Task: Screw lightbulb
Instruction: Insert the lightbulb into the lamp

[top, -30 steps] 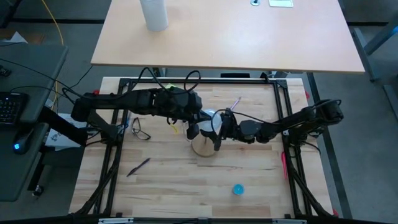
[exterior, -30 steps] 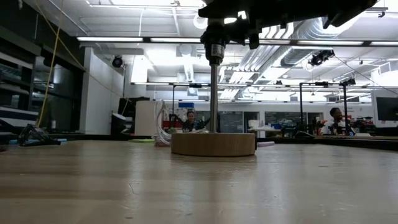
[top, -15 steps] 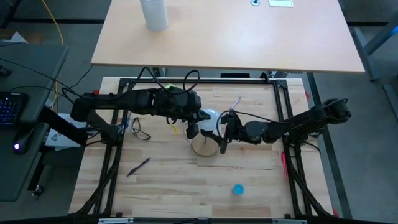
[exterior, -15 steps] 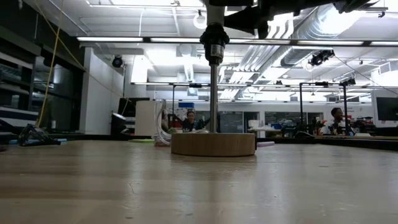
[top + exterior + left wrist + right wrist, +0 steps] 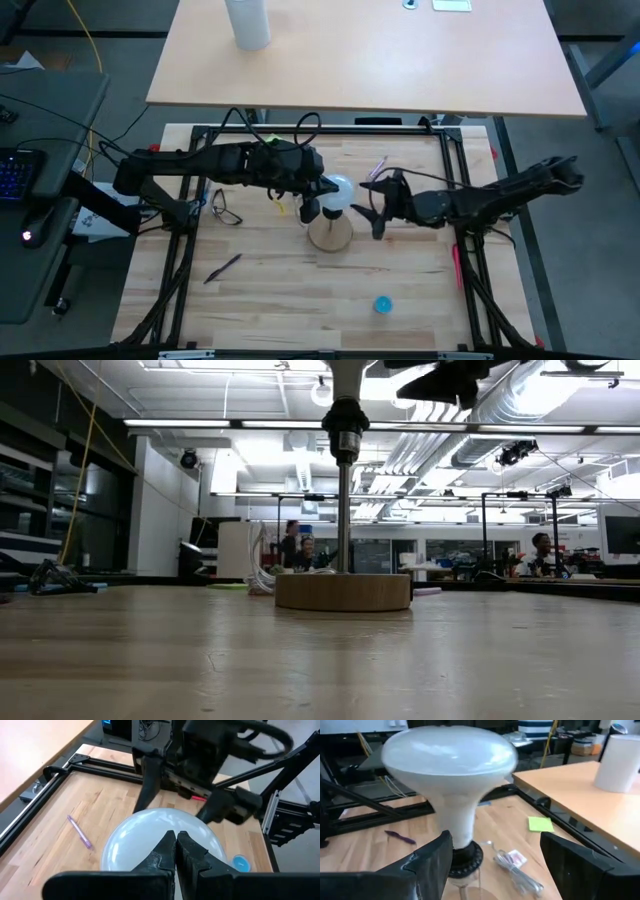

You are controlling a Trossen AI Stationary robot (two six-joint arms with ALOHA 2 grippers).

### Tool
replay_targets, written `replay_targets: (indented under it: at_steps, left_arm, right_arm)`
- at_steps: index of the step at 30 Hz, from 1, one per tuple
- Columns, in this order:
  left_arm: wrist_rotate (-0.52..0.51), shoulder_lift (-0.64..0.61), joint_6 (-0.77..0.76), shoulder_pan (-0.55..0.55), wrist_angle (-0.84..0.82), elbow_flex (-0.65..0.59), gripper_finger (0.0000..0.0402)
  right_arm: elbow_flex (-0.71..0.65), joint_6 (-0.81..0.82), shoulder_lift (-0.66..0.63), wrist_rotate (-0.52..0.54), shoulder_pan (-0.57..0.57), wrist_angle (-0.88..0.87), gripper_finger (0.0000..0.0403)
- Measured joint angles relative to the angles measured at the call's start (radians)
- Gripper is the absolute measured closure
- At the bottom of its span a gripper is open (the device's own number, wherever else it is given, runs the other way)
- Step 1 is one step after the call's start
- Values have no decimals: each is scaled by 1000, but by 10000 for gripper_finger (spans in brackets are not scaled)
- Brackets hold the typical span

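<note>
**Right arm backs away from the seated bulb**

While the lightbulb sits upright in the black socket atop the lamp stand, the right gripper has drawn off to the right of it since a second ago, when its fingers reached in beside the globe. Its jaws stand wide apart and hold nothing; in its own wrist view the two dark fingers frame the bulb's neck with clear space only on the right.

From table height, the round wooden base lies nearest on the table, a thin metal post rising from it to the socket at the picture's top. The dark mass of the arm that covered the top of that view earlier has thinned to a small part at the upper right.

The left gripper has not moved: it hangs just beside the bulb, on its left, jaws pressed together on nothing, the fingertips poised over the white globe.

Farther off lie glasses, a black pen, a purple pen and a blue cap. On the far table stands a white cylinder.
</note>
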Motion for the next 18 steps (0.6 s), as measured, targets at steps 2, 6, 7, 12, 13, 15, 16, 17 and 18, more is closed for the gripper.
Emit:
replay_targets:
  at_steps: [2, 6, 7, 12, 13, 15, 16, 17, 18]
  left_arm:
    - [0, 0, 0, 0, 1, 0, 401]
    - [0, 0, 1, 0, 2, 0, 401]
    - [0, 0, 1, 0, 2, 0, 401]
    - [-3, 0, 0, -6, 2, 0, 401]
    - [-4, 0, 0, -6, 2, 0, 401]
    - [-4, 0, -7, -7, 2, 0, 401]
    - [-4, 0, -14, -8, 2, 0, 401]
    - [-5, 0, -19, -10, 1, 0, 401]
    - [-7, 0, -23, -13, 2, 0, 401]
  right_arm:
    - [0, 11, -24, 11, 0, -43, 110]
    - [0, 10, -56, 12, 0, -105, 110]
    - [0, 10, -59, 12, 0, -109, 110]
    - [0, 48, -61, -10, 0, -101, 110]
    - [0, 72, -60, -16, -1, -101, 110]
    - [0, 105, -59, -20, -6, -101, 110]
    - [0, 113, -58, -20, -7, -101, 110]
    - [0, 117, -58, -19, -7, -100, 110]
    - [0, 117, -59, -19, -7, -99, 111]
